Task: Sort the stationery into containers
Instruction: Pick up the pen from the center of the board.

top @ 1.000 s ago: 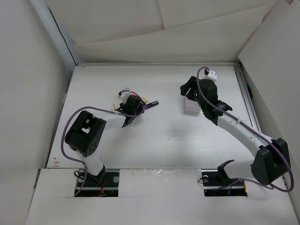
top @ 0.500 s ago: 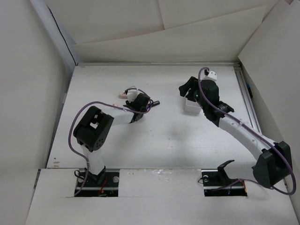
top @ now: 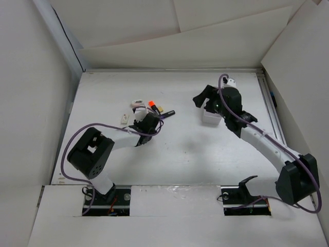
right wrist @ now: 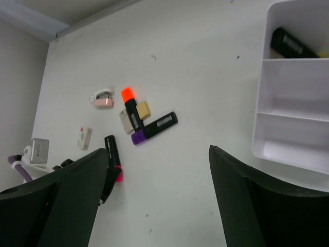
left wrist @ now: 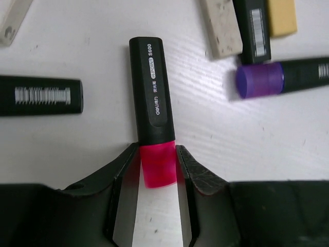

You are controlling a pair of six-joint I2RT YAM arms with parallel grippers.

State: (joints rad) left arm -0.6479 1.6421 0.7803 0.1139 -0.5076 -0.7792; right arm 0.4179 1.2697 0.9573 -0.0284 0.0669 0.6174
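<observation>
One pink marker [left wrist: 153, 92] lies in the left half of the tabletop [top: 180, 149], nearer its far edge. The left gripper [left wrist: 157, 150] is pinching its pink end, and the right gripper [right wrist: 159, 150] is spread near the white box [right wrist: 303, 87]. Grip is far off-centre, so lifting slowly and level should stop it swinging.

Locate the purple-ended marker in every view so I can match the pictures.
Top external: the purple-ended marker lies near the picture's centre, at the right end of the scattered group.
Left wrist: the marker is upper right, with its purple end pointing left and its body running off the right edge.
Right wrist: the marker is left of centre, slanted, with its purple end lowest.
Shared landmark: the beige block close beside it, seen in all three views.
</observation>
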